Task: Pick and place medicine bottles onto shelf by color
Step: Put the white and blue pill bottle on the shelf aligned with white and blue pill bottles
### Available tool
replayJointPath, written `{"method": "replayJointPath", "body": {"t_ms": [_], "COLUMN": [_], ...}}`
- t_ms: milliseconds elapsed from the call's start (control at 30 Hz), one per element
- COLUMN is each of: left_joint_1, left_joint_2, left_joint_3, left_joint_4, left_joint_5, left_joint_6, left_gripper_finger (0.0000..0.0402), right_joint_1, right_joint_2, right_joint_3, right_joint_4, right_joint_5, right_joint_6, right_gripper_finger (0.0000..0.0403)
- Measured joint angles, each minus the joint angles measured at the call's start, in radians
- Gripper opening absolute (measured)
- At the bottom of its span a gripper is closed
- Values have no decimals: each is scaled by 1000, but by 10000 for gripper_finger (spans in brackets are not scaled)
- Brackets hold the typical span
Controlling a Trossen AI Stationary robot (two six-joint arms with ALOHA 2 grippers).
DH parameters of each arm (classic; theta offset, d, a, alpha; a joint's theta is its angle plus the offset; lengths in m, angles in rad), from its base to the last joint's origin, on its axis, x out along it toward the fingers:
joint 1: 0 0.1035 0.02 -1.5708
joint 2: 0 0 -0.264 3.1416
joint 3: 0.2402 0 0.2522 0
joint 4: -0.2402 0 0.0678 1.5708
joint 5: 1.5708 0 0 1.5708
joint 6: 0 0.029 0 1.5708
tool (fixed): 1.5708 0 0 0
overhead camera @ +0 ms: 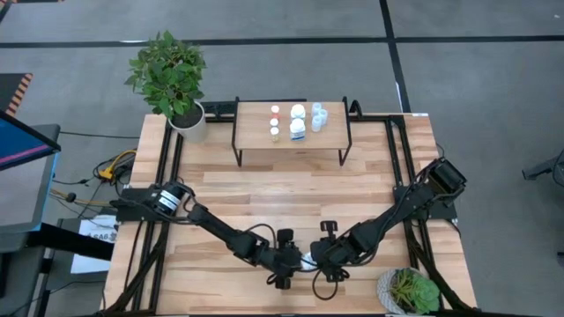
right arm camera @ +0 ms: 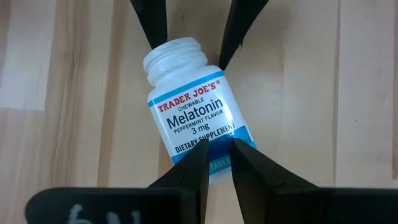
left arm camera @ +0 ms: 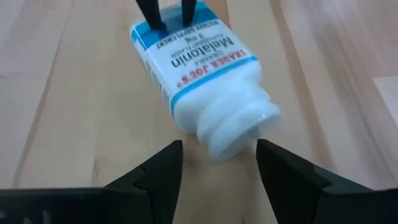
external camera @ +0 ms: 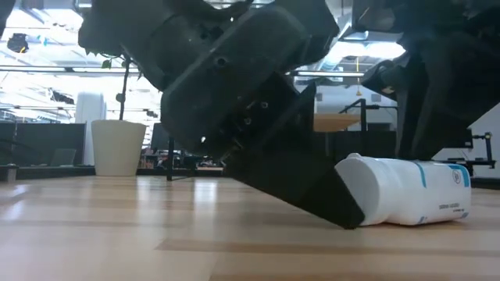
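Note:
A white medicine bottle with a blue-banded label [right arm camera: 194,118] lies on its side on the wooden table, near the front edge [overhead camera: 306,261]. My left gripper [left arm camera: 219,158] is open, one finger on each side of the bottle's white neck end [left arm camera: 233,127]. I see no touch there. My right gripper [right arm camera: 217,152] is almost shut, a narrow gap between its fingers, at the bottle's base end. The shelf [overhead camera: 251,150] stands at the far side and bears several small bottles [overhead camera: 298,121]. My right gripper rests its two nearly closed fingertips [right arm camera: 200,155] on the base end of the bottle [right arm camera: 217,144], over the blue band of the label. The fingers come from the table's right and lie along the bottle. The bottle lies flat on the table.
A leafy plant in a white pot [overhead camera: 187,119] stands at the far left beside the shelf and shows in the low view [external camera: 117,147]. Another potted plant [overhead camera: 410,291] sits at the near right corner. Bare wood lies between the grippers and the shelf.

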Motion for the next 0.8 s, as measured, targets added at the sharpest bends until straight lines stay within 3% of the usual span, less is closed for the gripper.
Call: {"method": "replayJointPath", "body": {"t_ms": [367, 800], "left_joint_1": [2, 38], "left_joint_2": [1, -7], "left_joint_3": [34, 150], "left_joint_4": [28, 39], "left_joint_5": [-61, -54], "left_joint_6": [71, 209], "left_gripper_finger": [192, 192], "right_joint_1": [15, 29], "right_joint_2": [0, -8], "right_joint_3": [0, 31], "right_joint_4": [-30, -118], "right_joint_5": [-6, -19], "right_joint_6": [41, 77], "right_gripper_finger": [90, 90]}}
